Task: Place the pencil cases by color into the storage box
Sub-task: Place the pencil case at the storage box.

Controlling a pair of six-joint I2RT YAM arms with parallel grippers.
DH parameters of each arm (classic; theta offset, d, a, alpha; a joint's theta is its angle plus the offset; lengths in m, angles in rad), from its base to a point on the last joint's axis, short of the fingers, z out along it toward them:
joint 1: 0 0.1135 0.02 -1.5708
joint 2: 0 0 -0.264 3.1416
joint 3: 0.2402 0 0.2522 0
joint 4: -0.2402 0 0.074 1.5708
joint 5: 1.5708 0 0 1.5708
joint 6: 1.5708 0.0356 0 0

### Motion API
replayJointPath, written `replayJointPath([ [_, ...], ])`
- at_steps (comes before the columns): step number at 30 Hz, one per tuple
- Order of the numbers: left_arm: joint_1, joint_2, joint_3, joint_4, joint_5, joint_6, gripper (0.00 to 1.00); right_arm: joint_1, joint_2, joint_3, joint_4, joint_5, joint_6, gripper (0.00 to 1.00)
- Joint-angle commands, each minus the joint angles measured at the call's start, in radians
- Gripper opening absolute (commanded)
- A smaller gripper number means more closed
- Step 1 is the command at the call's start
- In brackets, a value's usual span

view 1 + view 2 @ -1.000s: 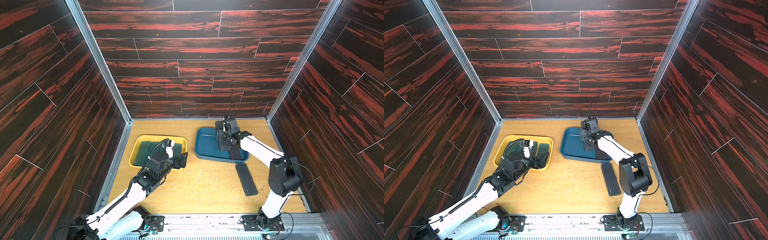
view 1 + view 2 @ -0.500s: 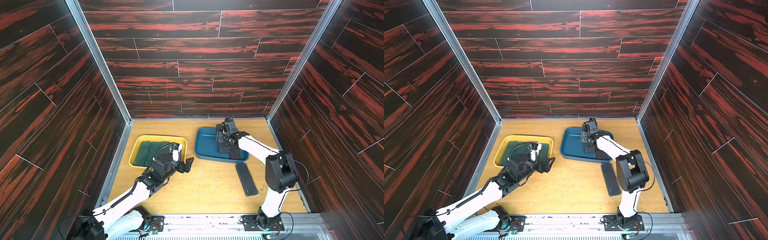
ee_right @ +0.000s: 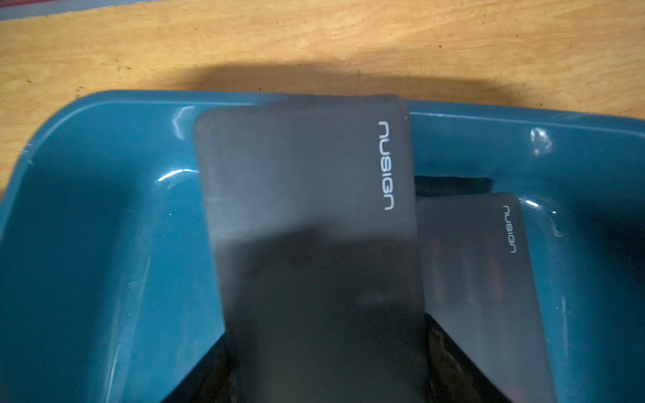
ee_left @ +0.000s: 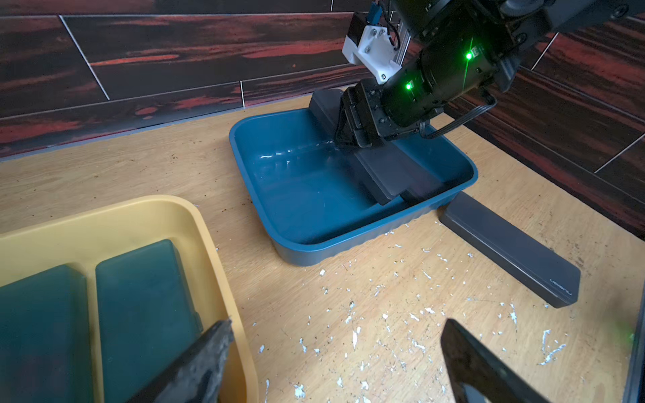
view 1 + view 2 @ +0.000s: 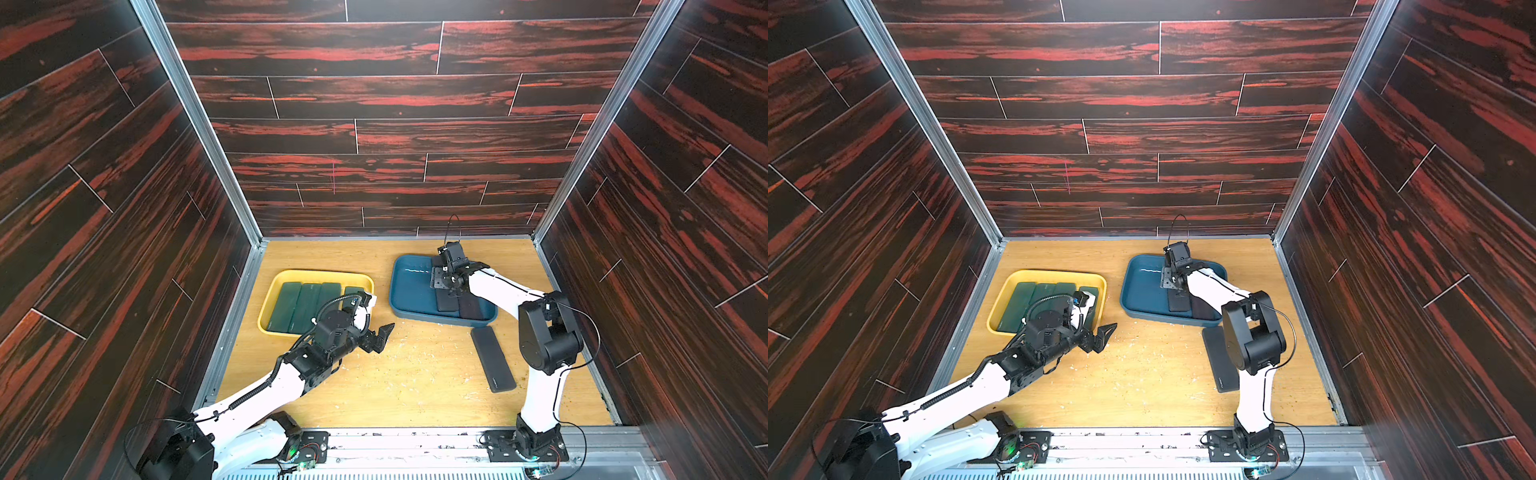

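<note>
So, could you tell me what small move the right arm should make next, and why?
Probably draw the held black case slightly back and lower it flat: the right gripper grips it tilted, its logo end over the blue tray rim, beside a second black case.

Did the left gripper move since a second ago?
Yes. The left gripper has moved away from the yellow tray, out over the wooden table, toward the blue tray.

Your left pincer [image 5: 380, 337] hangs wide open, arm stretched low; your right pincer [image 5: 448, 289], wrist bent down, clamps a black case [image 3: 307, 209].
</note>
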Motion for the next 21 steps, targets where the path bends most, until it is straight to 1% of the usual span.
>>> replayJointPath([
  [1, -0.003, 0.019, -0.007, 0.049, 0.008, 0.02, 0.95, -0.001, 0.041, 0.028, -0.026, 0.005, 0.028, 0.5],
  [11, -0.004, 0.076, -0.009, 0.106, 0.036, -0.012, 0.95, 0.001, 0.083, 0.032, -0.065, 0.031, 0.071, 0.51],
  [21, -0.004, 0.085, -0.004, 0.117, 0.037, -0.029, 0.95, 0.001, 0.134, 0.06, -0.111, 0.063, 0.079, 0.52],
])
